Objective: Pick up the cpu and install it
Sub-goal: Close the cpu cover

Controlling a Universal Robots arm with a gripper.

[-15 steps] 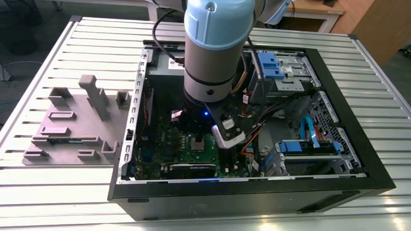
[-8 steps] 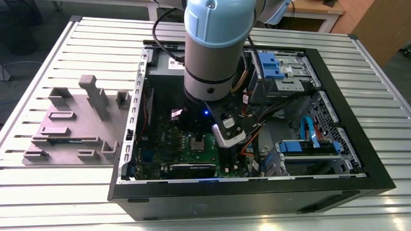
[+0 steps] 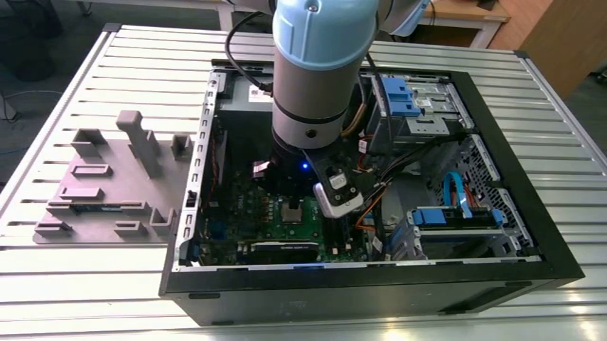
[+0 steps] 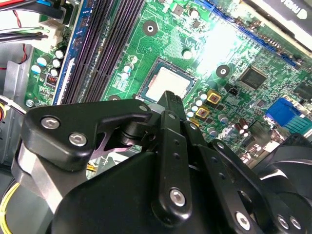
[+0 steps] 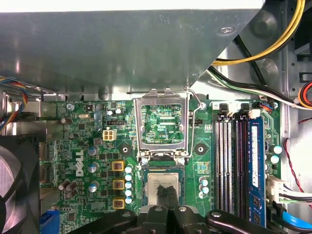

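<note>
While the black end effector (image 5: 166, 196) hangs with fingertips pressed together, gripping nothing, the small square silver cpu (image 5: 152, 182) lies directly beneath it, seated in the green motherboard (image 5: 78, 141); placing looks done, with the hinged silver retention frame (image 5: 138, 124) just beyond not yet lowered

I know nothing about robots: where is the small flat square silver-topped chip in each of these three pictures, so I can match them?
Exterior view: the cpu, the small pale silver square, sits on the green circuit board inside the black computer case.
Second wrist view: cpu lying on the board, just beyond the black gripper.
First wrist view: cpu lying on the board, at the gripper's tip.
Shared landmark: the green circuit board around it.
</note>
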